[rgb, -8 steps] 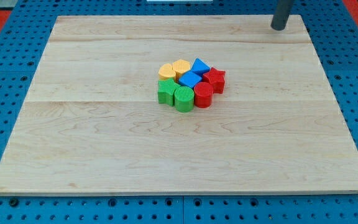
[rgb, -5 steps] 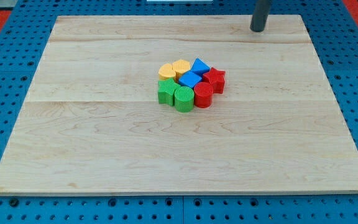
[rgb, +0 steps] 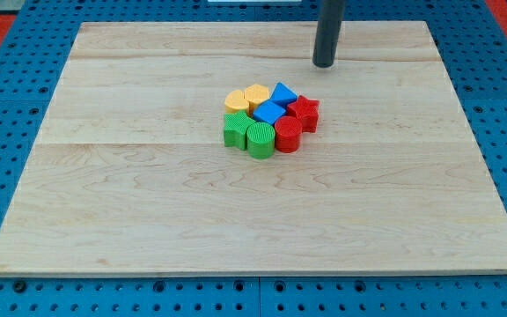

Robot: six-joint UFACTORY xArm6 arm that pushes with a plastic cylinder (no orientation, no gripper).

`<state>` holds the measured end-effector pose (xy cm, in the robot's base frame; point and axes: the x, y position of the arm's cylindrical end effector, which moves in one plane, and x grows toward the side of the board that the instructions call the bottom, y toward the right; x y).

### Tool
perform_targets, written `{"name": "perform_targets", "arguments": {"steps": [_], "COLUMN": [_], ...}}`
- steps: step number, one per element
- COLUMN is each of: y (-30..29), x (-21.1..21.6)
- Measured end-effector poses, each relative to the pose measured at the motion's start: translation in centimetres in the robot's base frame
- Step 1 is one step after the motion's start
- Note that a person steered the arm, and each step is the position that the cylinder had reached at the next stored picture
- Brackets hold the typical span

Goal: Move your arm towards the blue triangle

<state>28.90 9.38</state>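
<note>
The blue triangle (rgb: 283, 93) sits at the top right of a tight cluster of blocks near the middle of the wooden board (rgb: 148, 202). My tip (rgb: 324, 64) is above and to the right of it, a short gap away, touching no block. Around the triangle lie a blue cube (rgb: 269, 112), a yellow heart (rgb: 256, 95), a yellow hexagon (rgb: 237, 100) and a red star (rgb: 304, 112).
The cluster also holds a red cylinder (rgb: 288, 136), a green star block (rgb: 234, 129) and a green rounded block (rgb: 260, 139) along its bottom edge. Blue pegboard (rgb: 7, 132) surrounds the board.
My tip has moved from the board's top right corner leftward and down, closer to the blue triangle. The blocks have not moved.
</note>
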Motion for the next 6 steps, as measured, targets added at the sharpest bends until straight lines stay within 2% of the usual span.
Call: {"name": "perform_targets", "arguments": {"steps": [3, 5, 6], "y": [-0.5, -1.7, -1.7], "x": [0.9, 5.1, 5.9]}}
